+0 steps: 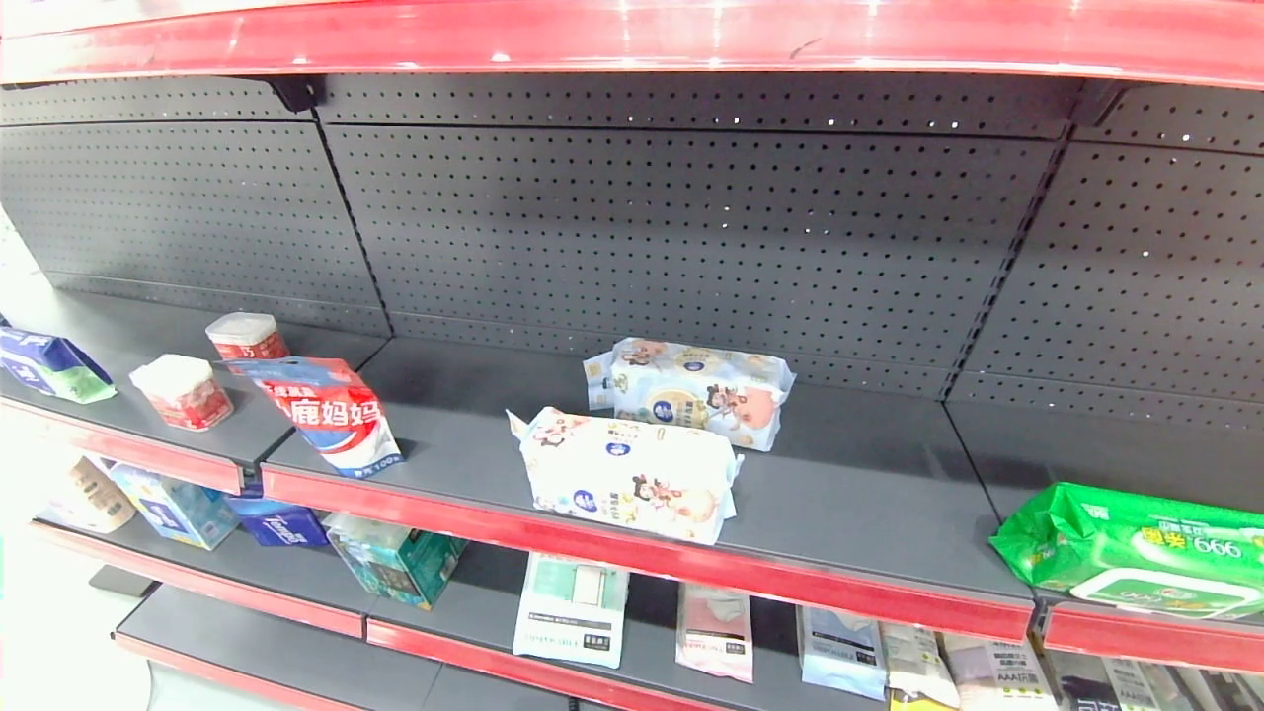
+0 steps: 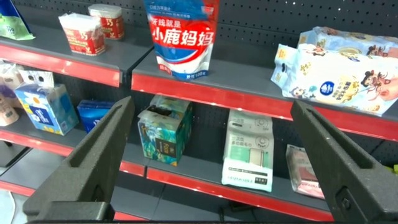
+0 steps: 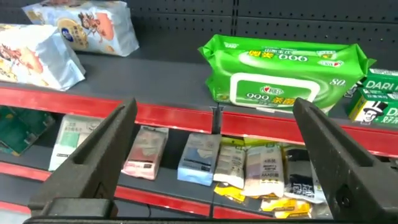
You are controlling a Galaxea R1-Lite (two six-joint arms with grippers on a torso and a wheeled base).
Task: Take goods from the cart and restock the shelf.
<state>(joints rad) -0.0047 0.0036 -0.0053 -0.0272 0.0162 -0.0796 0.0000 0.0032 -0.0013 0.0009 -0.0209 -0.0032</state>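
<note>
The left tool and right tool gape apart, empty. The cartoon pack lies flat on the shelf, long axis ten-to-four o'clock. The right wrist view adds a green box beside the wipes pack at four o'clock.

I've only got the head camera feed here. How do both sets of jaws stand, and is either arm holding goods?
Observer: The left gripper has its jaws wide open and empty. It faces the red shelf edge just below the red-and-blue pouch.
Operator: And the right one?
Observer: The right gripper is open and empty too. It faces the green wipes pack.
Operator: Is anything beside that green pack, past my frame edge?
Observer: Yes, green-and-white boxes stand right beside it, on the side away from the cartoon-print packs.
</note>
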